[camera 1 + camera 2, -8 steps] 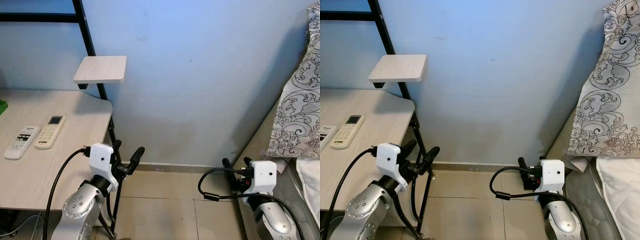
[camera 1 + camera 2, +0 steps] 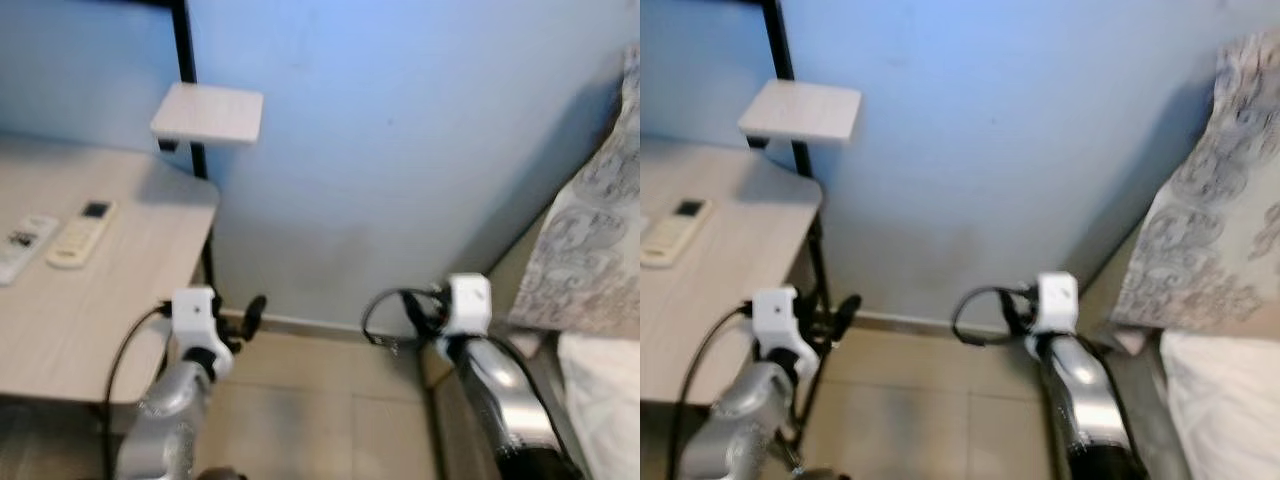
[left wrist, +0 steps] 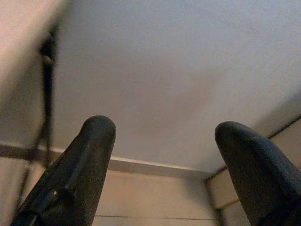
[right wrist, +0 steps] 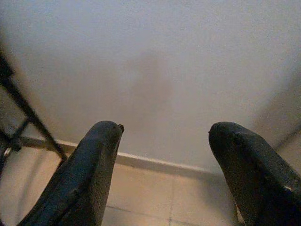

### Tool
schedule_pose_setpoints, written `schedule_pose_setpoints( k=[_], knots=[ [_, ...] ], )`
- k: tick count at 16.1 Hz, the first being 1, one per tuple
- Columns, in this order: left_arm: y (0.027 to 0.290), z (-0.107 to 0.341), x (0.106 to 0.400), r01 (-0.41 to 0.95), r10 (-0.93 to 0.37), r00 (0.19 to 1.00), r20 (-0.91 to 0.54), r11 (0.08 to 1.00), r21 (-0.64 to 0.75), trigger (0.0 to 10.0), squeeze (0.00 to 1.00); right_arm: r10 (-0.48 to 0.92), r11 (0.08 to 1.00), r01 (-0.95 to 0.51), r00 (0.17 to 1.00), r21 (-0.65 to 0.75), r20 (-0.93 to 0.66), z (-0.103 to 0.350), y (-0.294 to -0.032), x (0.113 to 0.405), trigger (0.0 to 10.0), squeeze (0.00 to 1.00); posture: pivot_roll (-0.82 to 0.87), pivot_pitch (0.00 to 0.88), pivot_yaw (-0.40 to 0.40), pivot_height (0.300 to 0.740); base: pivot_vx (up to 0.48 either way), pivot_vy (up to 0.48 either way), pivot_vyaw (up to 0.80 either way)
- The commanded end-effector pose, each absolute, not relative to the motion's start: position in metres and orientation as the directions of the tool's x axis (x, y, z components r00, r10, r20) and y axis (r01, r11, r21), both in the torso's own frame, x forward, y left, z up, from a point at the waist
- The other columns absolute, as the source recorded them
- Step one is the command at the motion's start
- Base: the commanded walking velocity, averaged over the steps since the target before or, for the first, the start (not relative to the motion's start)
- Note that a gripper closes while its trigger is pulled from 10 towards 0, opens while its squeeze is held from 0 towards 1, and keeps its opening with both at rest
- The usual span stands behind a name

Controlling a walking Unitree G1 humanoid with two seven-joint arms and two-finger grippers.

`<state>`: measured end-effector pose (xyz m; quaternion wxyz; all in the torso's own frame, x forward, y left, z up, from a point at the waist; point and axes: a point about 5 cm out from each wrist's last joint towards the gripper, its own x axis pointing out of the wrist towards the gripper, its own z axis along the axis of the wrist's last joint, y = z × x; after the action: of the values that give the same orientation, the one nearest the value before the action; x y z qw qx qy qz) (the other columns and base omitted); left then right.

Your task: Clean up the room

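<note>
Two remote controls lie on the pale wooden desk (image 2: 120,290) at the left: a white remote (image 2: 25,245) and a cream remote (image 2: 80,222) beside it. My left gripper (image 2: 245,318) hangs off the desk's right edge, over the floor. Its wrist view shows the left gripper (image 3: 165,129) open with nothing between the fingers, facing the wall and baseboard. My right gripper (image 2: 425,310) is held low near the bed corner. In its own view the right gripper (image 4: 167,129) is open and holds nothing. The head views are blurred.
A small wooden shelf (image 2: 210,112) juts from a black frame post (image 2: 185,60) against the blue wall. A bed with a patterned pillow (image 2: 590,250) fills the right side. Tiled floor (image 2: 320,400) runs between the desk and the bed.
The whole picture has shifted and blurred, so the camera has moved. The right arm now stretches further forward into view. Both grippers stay open.
</note>
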<state>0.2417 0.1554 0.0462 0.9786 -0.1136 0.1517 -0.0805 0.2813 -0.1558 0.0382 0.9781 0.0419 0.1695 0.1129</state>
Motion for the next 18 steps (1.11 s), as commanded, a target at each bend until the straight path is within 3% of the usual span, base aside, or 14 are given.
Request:
schedule_pose_setpoints(
  k=[1, 4, 6, 8, 12, 15, 17, 18],
  knots=[
    [0.145, 0.05, 0.241, 0.151, -0.209, 0.943, -0.259, 0.962, -0.229, 10.0, 0.0, 0.249, 0.968, -0.221, 0.908, 0.121, -0.335, 0.034, -0.155, 0.277, 10.0, 0.0, 0.14, 0.0, -0.182, 0.74, 0.0, 0.0, 0.0],
    [0.144, 0.057, 0.225, 0.257, -0.272, 0.918, -0.288, 0.962, -0.088, 10.0, 0.0, 0.212, 0.977, -0.193, 0.927, 0.091, -0.309, 0.035, -0.175, 0.256, 10.0, 0.0, 0.13, 0.0, -0.174, 0.74, 0.0, 0.0, 0.0],
    [0.157, 0.077, 0.225, 0.316, -0.309, 0.913, -0.267, 0.949, -0.018, 10.0, 0.0, 0.105, 0.992, -0.077, 0.935, 0.095, -0.34, 0.02, -0.197, 0.237, 10.0, 0.0, 0.1, 0.0, -0.084, 0.74, 0.0, 0.0, 0.0],
    [0.172, 0.086, 0.241, 0.294, -0.279, 0.925, -0.259, 0.955, 0.023, 10.0, 0.0, 0.03, 0.995, 0.003, 0.944, 0.099, -0.329, 0.017, -0.195, 0.242, 10.0, 0.0, 0.1, 0.0, -0.008, 0.74, 0.0, 0.0, 0.0],
    [0.177, 0.084, 0.263, 0.315, -0.289, 0.913, -0.286, 0.948, 0.049, 10.0, 0.0, 0.027, 0.993, 0.007, 0.958, 0.116, -0.286, 0.021, -0.174, 0.248, 10.0, 0.0, 0.05, 0.0, 0.072, 0.74, 0.0, 0.0, 0.0],
    [0.188, 0.083, 0.269, 0.304, -0.278, 0.916, -0.288, 0.951, 0.05, 10.0, 0.0, 0.044, 0.993, -0.009, 0.951, 0.114, -0.307, 0.015, -0.164, 0.243, 10.0, 0.0, 0.04, 0.0, 0.086, 0.74, 0.0, 0.0, 0.0],
    [0.191, 0.076, 0.258, 0.322, -0.293, 0.91, -0.293, 0.945, 0.058, 10.0, 0.0, 0.048, 0.99, -0.005, 0.955, 0.143, -0.292, 0.019, -0.168, 0.238, 10.0, 0.0, 0.03, 0.0, 0.085, 0.74, 0.0, 0.0, 0.0],
    [0.185, 0.07, 0.25, 0.378, -0.33, 0.898, -0.29, 0.917, 0.128, 10.0, 0.0, 0.032, 0.994, 0.001, 0.956, 0.111, -0.291, 0.018, -0.176, 0.238, 10.0, 0.0, 0.02, 0.0, 0.058, 0.74, 0.0, 0.0, 0.0]
  ],
)
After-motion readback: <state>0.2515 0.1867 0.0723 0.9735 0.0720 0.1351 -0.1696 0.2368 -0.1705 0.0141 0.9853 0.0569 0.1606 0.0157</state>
